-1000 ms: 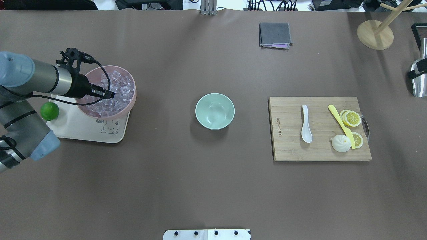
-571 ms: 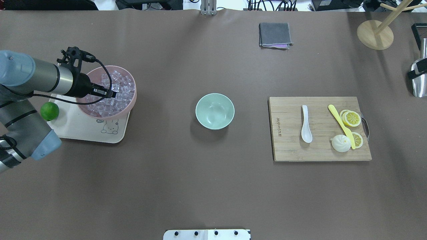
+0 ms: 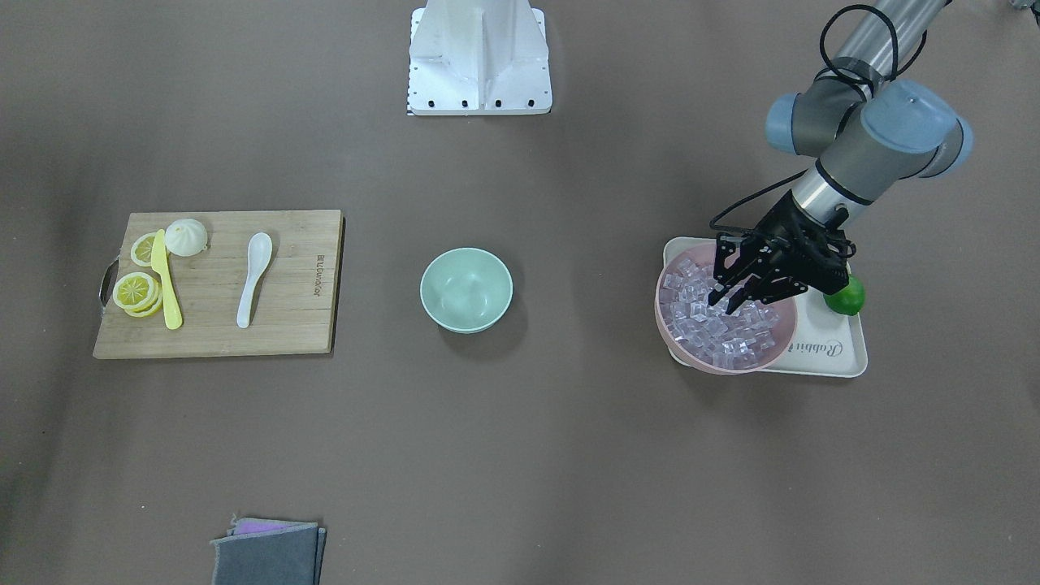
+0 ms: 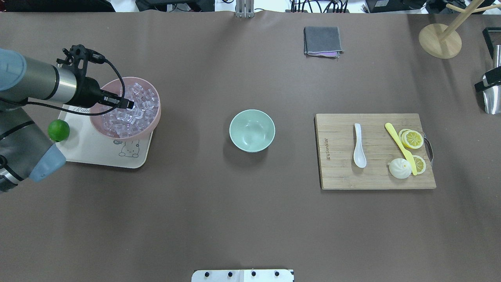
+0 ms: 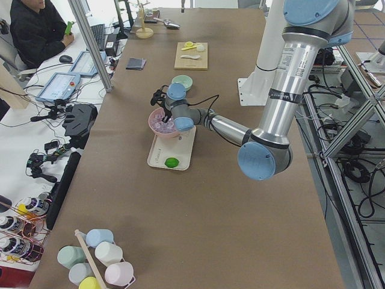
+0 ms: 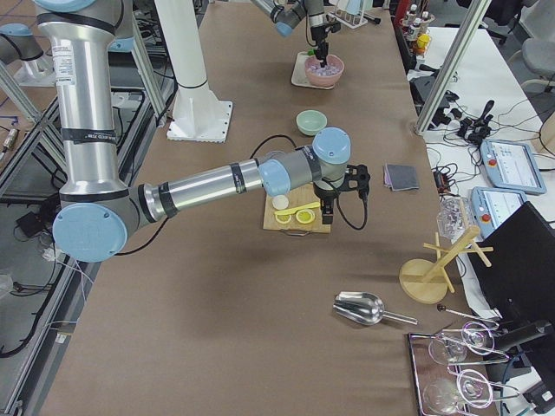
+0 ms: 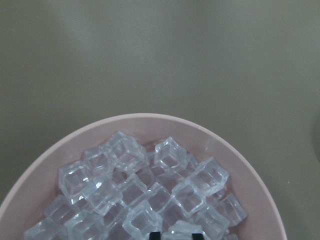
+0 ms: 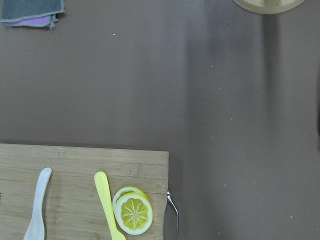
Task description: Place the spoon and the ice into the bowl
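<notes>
The white spoon [image 4: 359,147] lies on the cutting board, also in the front view [image 3: 253,276] and right wrist view [image 8: 37,210]. The mint-green bowl [image 4: 252,130] stands empty at table centre [image 3: 465,290]. Ice cubes [image 4: 139,107] fill a pink bowl [image 4: 158,113] on the left. My left gripper [image 4: 128,104] hangs over that pile [image 3: 725,302]. In the left wrist view its tips [image 7: 176,235] are shut on one clear cube [image 7: 182,229]. My right gripper [image 6: 325,215] hovers beyond the board's right end. I cannot tell if it is open.
A white tray [image 4: 98,154] holds the pink bowl and a lime [image 4: 58,130]. The cutting board [image 4: 340,172] also carries a yellow knife [image 4: 399,145], lemon slices [image 4: 413,139] and a bun [image 4: 400,169]. A grey cloth [image 4: 322,40], wooden stand [image 4: 440,40] and metal scoop [image 4: 491,98] lie far right.
My left gripper has lifted a little from the ice pile. The spoon and the green bowl have not moved.
</notes>
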Action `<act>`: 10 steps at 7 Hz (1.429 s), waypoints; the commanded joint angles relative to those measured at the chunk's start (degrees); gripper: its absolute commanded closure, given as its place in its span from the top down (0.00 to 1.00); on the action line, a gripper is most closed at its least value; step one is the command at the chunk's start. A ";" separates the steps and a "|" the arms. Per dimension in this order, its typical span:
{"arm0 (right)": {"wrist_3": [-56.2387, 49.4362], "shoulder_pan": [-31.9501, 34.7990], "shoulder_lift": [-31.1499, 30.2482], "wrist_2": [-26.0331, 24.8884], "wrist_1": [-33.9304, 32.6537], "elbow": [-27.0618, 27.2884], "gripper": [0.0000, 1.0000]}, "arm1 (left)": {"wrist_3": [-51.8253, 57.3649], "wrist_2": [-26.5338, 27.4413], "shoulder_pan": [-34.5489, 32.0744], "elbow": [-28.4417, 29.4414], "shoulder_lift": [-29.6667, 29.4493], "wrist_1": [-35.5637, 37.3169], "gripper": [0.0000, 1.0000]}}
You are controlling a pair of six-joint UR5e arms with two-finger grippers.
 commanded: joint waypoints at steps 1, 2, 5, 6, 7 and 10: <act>7.84 -4.12 1.39 -1.07 3.76 0.11 1.00 | -0.20 -0.13 -2.40 -0.60 -0.88 0.09 0.00; 15.29 -9.11 3.31 -4.91 4.99 1.33 1.00 | -2.90 -0.13 -2.75 -1.04 -1.84 0.18 0.00; 27.91 -20.37 6.40 -12.65 5.09 4.85 1.00 | -17.59 0.13 -2.32 -0.96 -7.46 0.27 0.00; 30.28 -24.85 7.37 -16.51 5.01 4.25 1.00 | -18.22 0.22 -2.06 -0.78 -8.52 0.35 0.00; 32.13 -28.72 7.64 -21.16 5.01 4.15 1.00 | -20.48 0.48 -1.88 -0.78 -10.70 2.96 0.00; 32.77 -34.20 9.29 -27.08 5.09 0.31 0.95 | -22.88 8.37 5.48 -0.78 -13.44 4.22 0.00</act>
